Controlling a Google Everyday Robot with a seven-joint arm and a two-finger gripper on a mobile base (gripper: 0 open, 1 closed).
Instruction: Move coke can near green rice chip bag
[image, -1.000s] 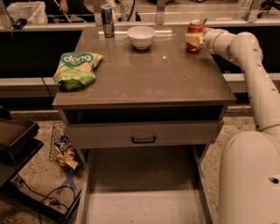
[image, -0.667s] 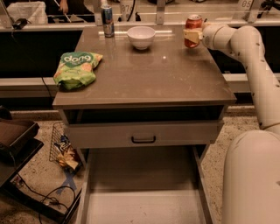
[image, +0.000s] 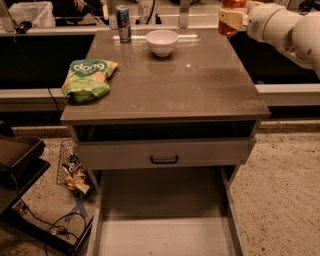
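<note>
The coke can (image: 231, 6), red, is held in my gripper (image: 231, 19) at the top right, lifted above the far right corner of the brown table (image: 200, 85). Its top is cut off by the upper edge of the view. The gripper's pale fingers (image: 229, 20) are shut around the can's middle. The green rice chip bag (image: 88, 78), light green with white "dang" lettering, lies flat on the table's left front edge, far from the can.
A white bowl (image: 161, 42) stands at the table's back middle. A slim blue-and-silver can (image: 123, 23) stands at the back left. Below the tabletop is a closed drawer (image: 164, 153). A wire basket with snack packets (image: 74, 172) sits on the floor at left.
The gripper has lifted the coke can off the table's far right corner and raised it. The bag, bowl and slim can have not moved.
</note>
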